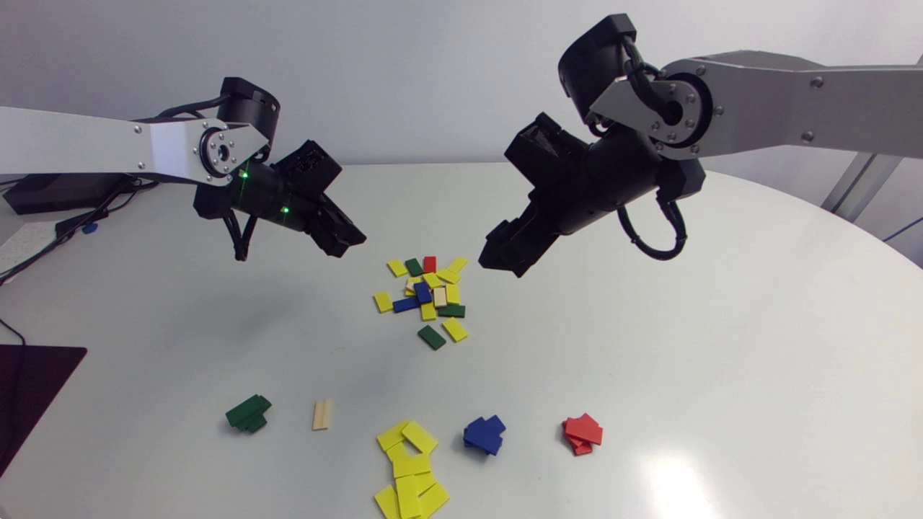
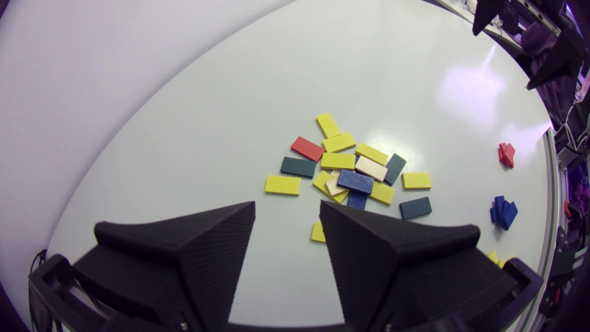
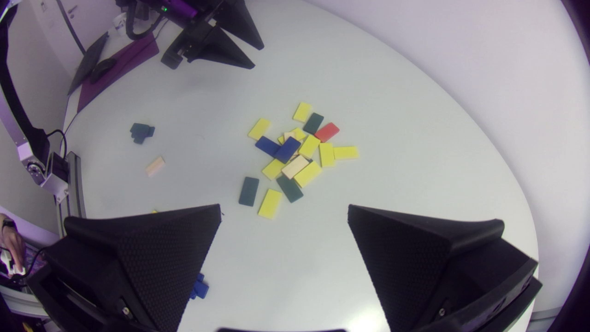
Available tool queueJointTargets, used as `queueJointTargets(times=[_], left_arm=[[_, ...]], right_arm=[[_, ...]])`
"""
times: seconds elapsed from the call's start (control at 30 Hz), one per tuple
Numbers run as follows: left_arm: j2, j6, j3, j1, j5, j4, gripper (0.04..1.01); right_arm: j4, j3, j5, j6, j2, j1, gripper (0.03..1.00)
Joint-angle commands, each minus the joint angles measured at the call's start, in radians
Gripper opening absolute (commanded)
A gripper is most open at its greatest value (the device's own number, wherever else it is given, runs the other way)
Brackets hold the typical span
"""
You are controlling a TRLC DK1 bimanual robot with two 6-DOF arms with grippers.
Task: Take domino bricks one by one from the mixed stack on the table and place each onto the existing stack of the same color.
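Cream brick flat beside green stack, long axis near-to-far; left tool and right tool both agape, empty.

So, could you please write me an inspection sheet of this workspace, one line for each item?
Surface: white round table, glossy, with one patch of glare.
Job's things: mixed pile in the middle. In a row nearer the head camera are the green stack, one beige brick lying alone, the yellow stack, the blue stack and the red stack.
Clutter: dark mat at the table's left side.
Grippers: left pincer and right pincer are both open and empty, above the table on either side of the pile.
Cables: black cable loop under the right wrist; loose cables at the left edge.
Surroundings: white wall behind the table, grey metal frame at the right, black box at the far left.
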Motion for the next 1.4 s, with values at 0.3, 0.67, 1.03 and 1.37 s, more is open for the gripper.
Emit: queueJointTargets(times=[0.3, 0.67, 1.03, 1.37], left_arm=[[0.01, 0.039, -0.015, 0.027, 0.013, 0.001, 1.003], [0.037, 0.098, -0.02, 0.047, 0.022, 0.001, 1.003], [0.088, 0.27, -0.027, 0.082, 0.114, -0.096, 1.002], [0.2, 0.414, 0.006, 0.076, 0.185, -0.203, 1.002]], right_arm=[[0.008, -0.053, 0.004, 0.018, -0.025, 0.017, 0.966], [0.011, -0.066, 0.004, 0.016, -0.028, 0.023, 0.966], [0.008, -0.079, 0.004, 0.013, -0.031, 0.023, 0.966], [0.008, -0.099, 0.006, 0.015, -0.029, 0.021, 0.966]])
